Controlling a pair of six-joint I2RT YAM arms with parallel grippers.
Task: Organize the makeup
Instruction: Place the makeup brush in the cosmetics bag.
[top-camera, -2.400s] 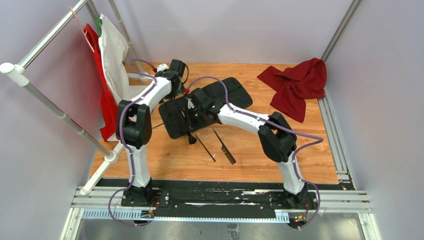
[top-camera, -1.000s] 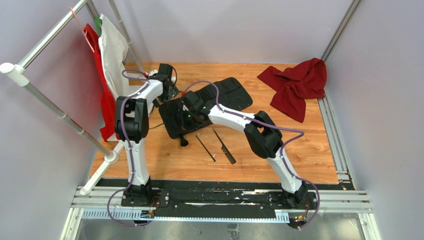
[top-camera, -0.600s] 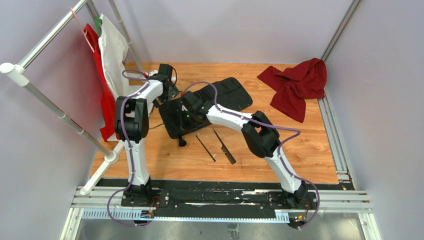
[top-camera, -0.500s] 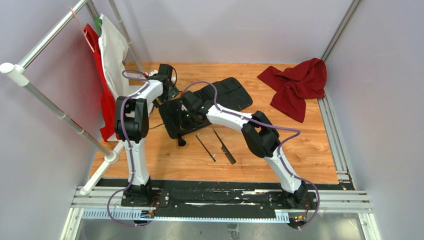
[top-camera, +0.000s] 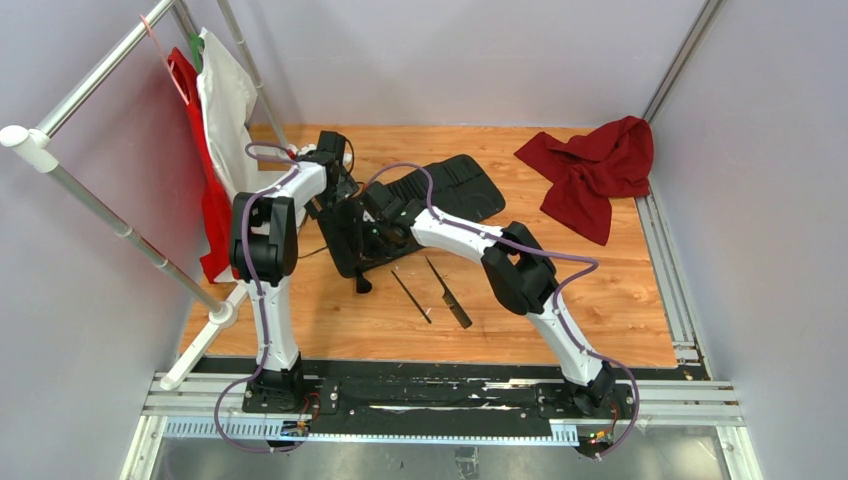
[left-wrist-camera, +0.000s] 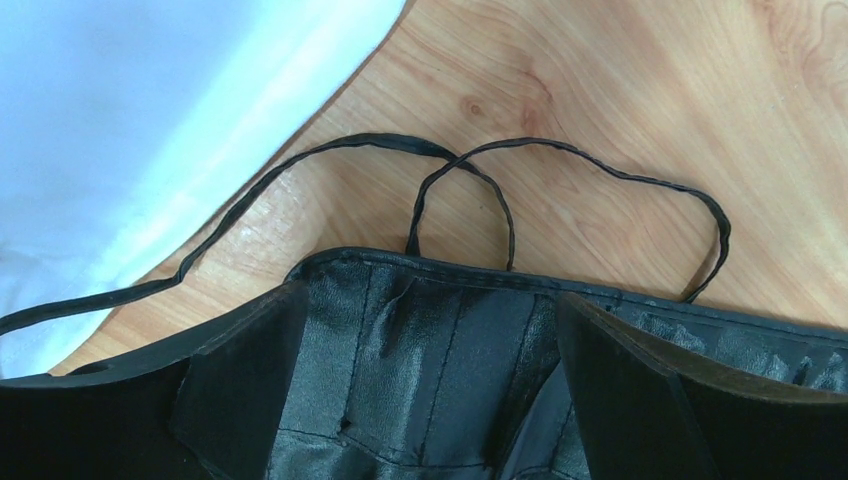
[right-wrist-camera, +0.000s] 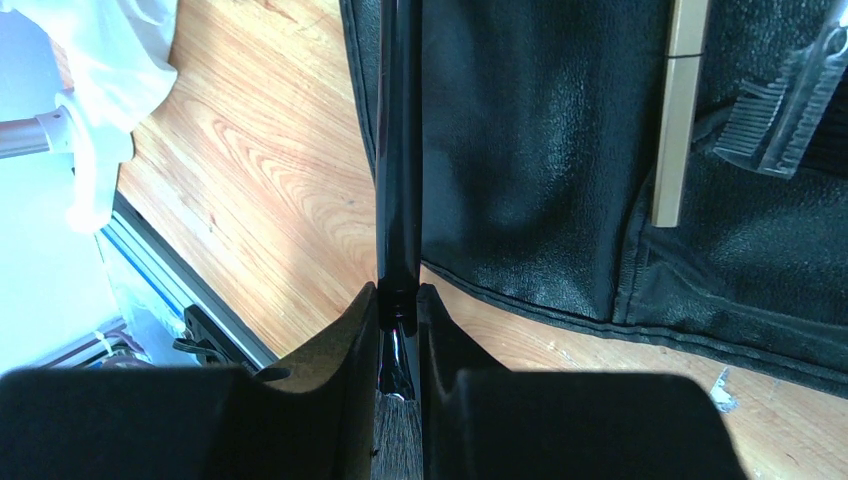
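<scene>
The case (right-wrist-camera: 520, 150) beside the right gripper (right-wrist-camera: 398, 300) carries a tan brush (right-wrist-camera: 678, 100) and comb (right-wrist-camera: 790, 100); that gripper, now farther left, clenches a black brush (right-wrist-camera: 398, 150), while the left gripper (left-wrist-camera: 425, 330) is released.

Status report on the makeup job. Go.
Left fingers open over the case's end. Right fingers shut on a black-handled brush at the case's edge. Comb and thin brush loose on the table.

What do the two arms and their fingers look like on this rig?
The left arm and right arm match: white tubular links joined by bulky black housings on black bases, with a purple cable looping along each. The fingers are flat, matte black wedges with no visible markings.
</scene>
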